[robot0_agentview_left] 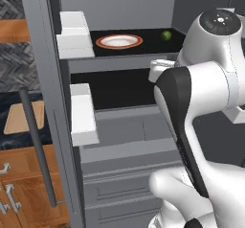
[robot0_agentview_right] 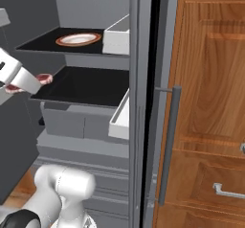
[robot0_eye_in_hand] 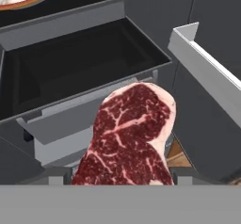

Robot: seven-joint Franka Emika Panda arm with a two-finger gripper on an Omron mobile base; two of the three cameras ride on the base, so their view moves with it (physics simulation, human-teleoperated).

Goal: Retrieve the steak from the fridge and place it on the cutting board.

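The steak (robot0_eye_in_hand: 129, 138), a dark-red marbled slab, hangs upright close to the hand camera, in front of the fridge's lower shelf (robot0_eye_in_hand: 80, 63). My gripper (robot0_eye_in_hand: 120, 180) is shut on it, and the meat hides the fingertips. From the right base, the steak (robot0_agentview_right: 44, 78) pokes out beside the white hand, with the gripper (robot0_agentview_right: 29, 84) at the left front edge of the lower black shelf. The fridge (robot0_agentview_left: 119, 141) stands open. To its left, the light-tan cutting board (robot0_agentview_left: 24, 117) lies on the dark counter, beyond the open door.
An orange-rimmed plate (robot0_agentview_left: 119, 41) and a small green ball (robot0_agentview_left: 166, 35) sit on the upper shelf. White door bins (robot0_agentview_left: 83, 112) and the dark bar handle (robot0_agentview_left: 38, 145) stand between the arm and the board. Grey drawers (robot0_agentview_right: 72, 121) lie below; a wooden cabinet (robot0_agentview_right: 210, 102) is on the right.
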